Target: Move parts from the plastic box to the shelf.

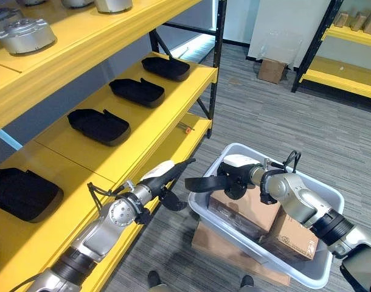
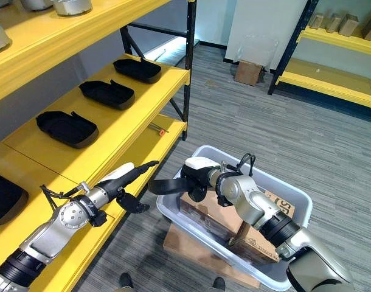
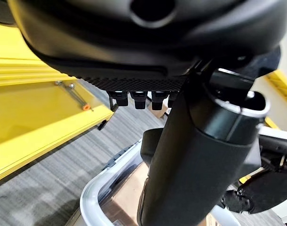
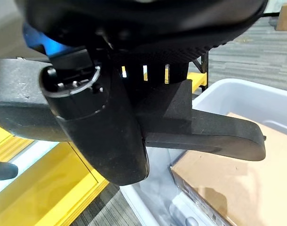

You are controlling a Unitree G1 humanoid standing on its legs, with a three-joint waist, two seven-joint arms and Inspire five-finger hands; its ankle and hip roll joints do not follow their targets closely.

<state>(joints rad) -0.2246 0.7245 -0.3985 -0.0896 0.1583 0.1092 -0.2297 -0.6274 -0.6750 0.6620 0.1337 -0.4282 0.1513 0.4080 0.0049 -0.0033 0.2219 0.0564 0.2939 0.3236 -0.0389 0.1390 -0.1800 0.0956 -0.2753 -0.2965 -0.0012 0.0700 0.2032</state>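
1. Looking down through the left eye view, you see the right hand (image 1: 234,176) above the near-left corner of the plastic box (image 1: 331,194), its fingers and thumb pinched on a flat black part (image 1: 205,184) that juts out past the box rim toward the yellow shelf (image 1: 143,131). The left hand (image 1: 167,179) hangs between the shelf edge and the box, fingers stretched out straight and its thumb pointing down, gripping nothing. Three black parts already lie in a row on the shelf's middle level, with a fourth nearer you at the picture's left edge. Cardboard boxes (image 1: 252,210) sit inside the plastic box.

2. Shifting to the right eye view, you get the same layout: the held part (image 2: 167,185) is clear of the box rim and just beside the left hand's (image 2: 128,182) fingertips, not touching them as far as you can tell. A small orange-tipped tool (image 2: 158,129) lies on the shelf's lower level.

3. Checking the left wrist view, you see the left hand's (image 3: 195,160) fingers straight and free, with the box's white rim (image 3: 94,197) past them.

4. Checking the right wrist view, you see the right hand (image 4: 101,127) clamped on the black part (image 4: 204,132), which extends over the box.
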